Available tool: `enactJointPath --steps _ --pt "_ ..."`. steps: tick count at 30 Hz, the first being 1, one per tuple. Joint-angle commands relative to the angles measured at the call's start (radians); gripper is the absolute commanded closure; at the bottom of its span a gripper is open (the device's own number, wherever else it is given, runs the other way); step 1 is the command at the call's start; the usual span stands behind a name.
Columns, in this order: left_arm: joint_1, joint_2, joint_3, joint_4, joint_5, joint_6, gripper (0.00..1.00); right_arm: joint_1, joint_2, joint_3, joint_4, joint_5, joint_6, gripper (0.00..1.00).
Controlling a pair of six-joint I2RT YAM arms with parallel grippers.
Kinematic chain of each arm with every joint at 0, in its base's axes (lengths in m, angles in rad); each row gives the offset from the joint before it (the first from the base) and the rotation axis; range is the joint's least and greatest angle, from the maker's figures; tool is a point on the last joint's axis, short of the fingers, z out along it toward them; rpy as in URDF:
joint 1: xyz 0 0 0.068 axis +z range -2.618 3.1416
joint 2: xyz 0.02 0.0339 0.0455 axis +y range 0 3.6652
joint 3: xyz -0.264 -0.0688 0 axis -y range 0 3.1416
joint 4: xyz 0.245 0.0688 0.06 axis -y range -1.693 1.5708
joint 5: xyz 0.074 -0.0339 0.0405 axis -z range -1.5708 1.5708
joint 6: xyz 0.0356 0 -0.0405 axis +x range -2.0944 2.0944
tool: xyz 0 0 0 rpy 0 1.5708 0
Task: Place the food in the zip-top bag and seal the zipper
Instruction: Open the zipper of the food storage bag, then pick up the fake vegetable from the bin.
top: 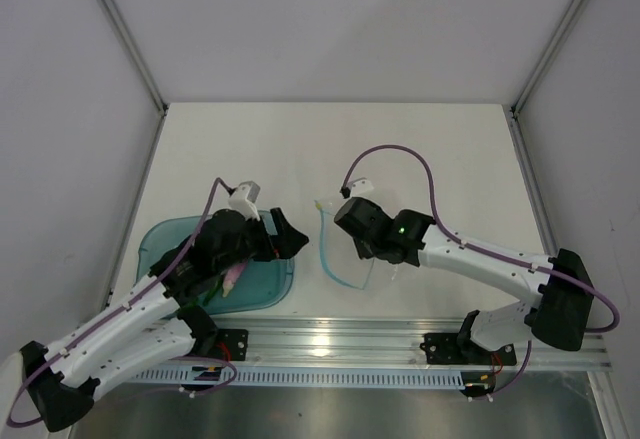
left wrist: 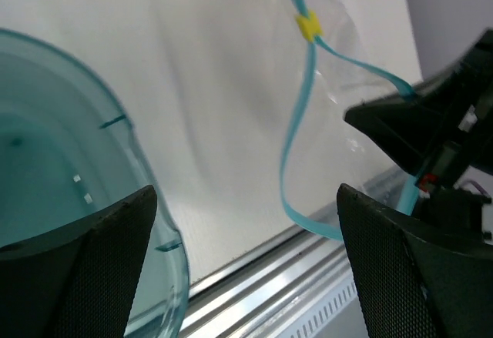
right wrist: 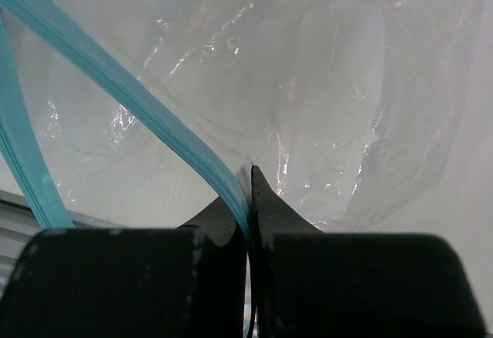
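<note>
Right gripper (right wrist: 251, 180): clenched on the zipper (right wrist: 115, 84), pinching one lip only as far as I can see.
Zip-top bag (right wrist: 323, 92): just right of the teal tray (left wrist: 146, 169), mouth turned left toward it, film slack beyond the fingers.
Left gripper (left wrist: 245, 199): fingers spread wide, nothing between them.
Food (top: 230, 279): in the tray under my left arm. I make out a green stalk and a pinkish piece; the rest is hidden.
Risk, slip: the thin strip could slide out of the pinch if I tug, and the mouth would collapse.
Risk, miss: the mouth looks narrow and floppy, so a piece pushed in from the left could shove the bag away.
Left arm pose: low over the tray from the near left, wrist at its right rim, pointing at the bag.
Right arm pose: reaching in from the near right, wrist turned left.
</note>
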Motion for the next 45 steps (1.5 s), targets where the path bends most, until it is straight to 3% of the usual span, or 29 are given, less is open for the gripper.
enactJointPath --steps 1,5,13,23,30,45 --pt "0.001 -0.023 0.071 -0.209 -0.255 -0.079 0.01 -0.002 -0.037 -0.024 0.034 -0.025 -0.025 1.0" --pt "0.034 0.017 0.086 -0.334 -0.357 -0.173 0.0 -0.018 -0.063 -0.042 0.041 -0.062 -0.063 1.0" --pt "0.199 0.155 0.088 -0.431 -0.376 -0.216 0.0 -0.08 -0.16 -0.091 0.064 -0.163 -0.135 1.0" --pt "0.227 0.385 0.16 -0.503 -0.509 -0.237 0.01 -0.124 -0.226 -0.156 0.094 -0.234 -0.189 1.0" --pt "0.23 0.405 0.113 -0.348 -0.433 -0.015 0.01 -0.129 -0.255 -0.154 0.118 -0.3 -0.181 1.0" --pt "0.304 0.5 0.077 -0.242 -0.331 0.066 0.0 -0.129 -0.269 -0.176 0.146 -0.324 -0.192 1.0"
